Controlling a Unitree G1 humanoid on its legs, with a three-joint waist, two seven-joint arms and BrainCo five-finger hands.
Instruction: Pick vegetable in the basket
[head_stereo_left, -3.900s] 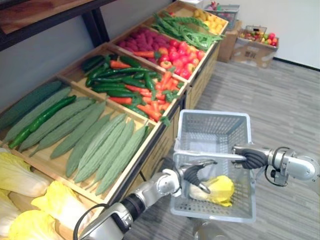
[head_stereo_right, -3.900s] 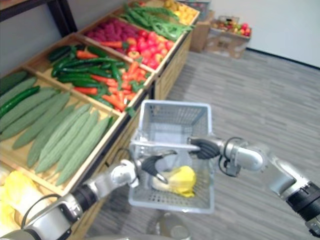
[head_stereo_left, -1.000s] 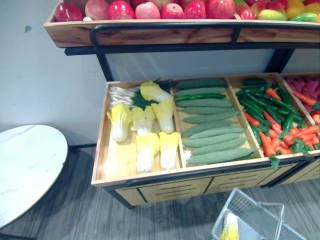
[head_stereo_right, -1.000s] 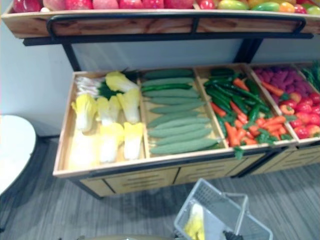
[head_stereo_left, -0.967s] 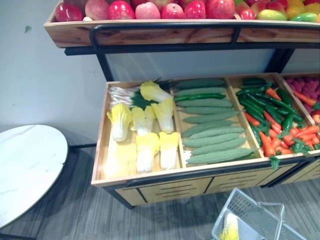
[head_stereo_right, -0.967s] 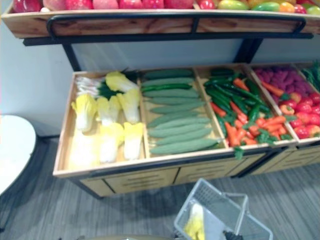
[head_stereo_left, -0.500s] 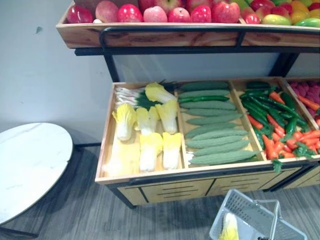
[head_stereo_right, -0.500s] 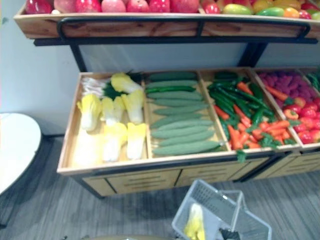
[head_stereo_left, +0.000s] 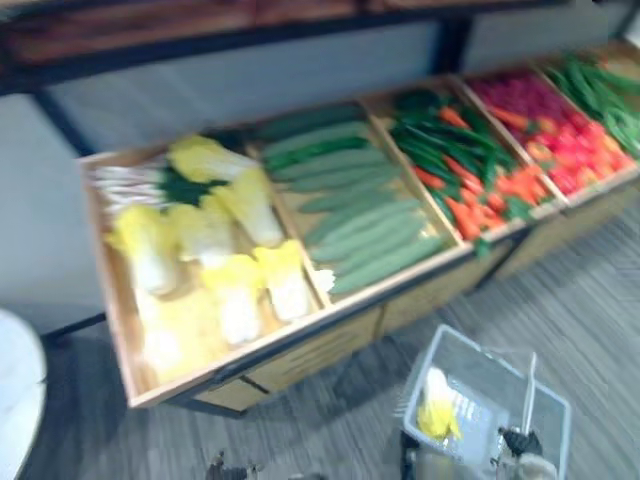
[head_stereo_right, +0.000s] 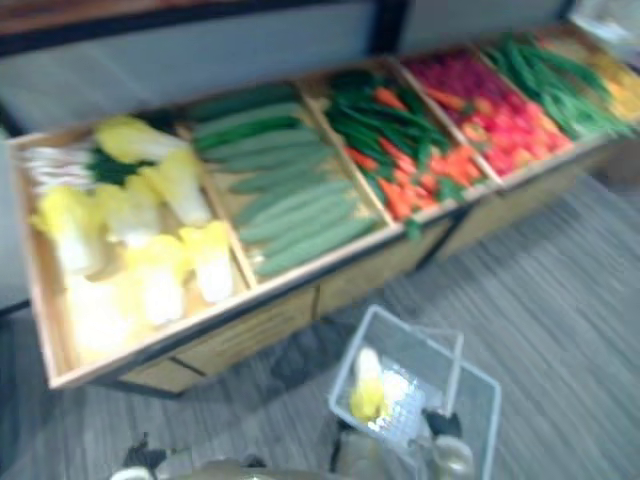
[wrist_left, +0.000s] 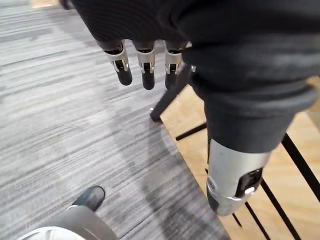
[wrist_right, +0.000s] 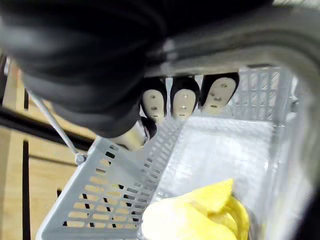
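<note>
The cabbage (wrist_right: 200, 212) lies in the basket (wrist_right: 107, 197), which hangs from the right hand (wrist_right: 182, 102), its fingers curled round the handle (wrist_right: 235, 42). The left hand (wrist_left: 145, 65), seconds ago down in the basket beside the cabbage, now hangs empty with loosely straight fingers by the stand (head_stereo_left: 330, 340). One vegetable looks delivered, and that hand is free for the next.

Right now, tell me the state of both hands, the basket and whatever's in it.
Basket: hanging from the right hand, one cabbage inside.
Cabbage: lying on the basket's bottom.
Right hand: shut on the basket, fingers curled round its top bar.
Left hand: open, fingers straight, holding nothing.
</note>
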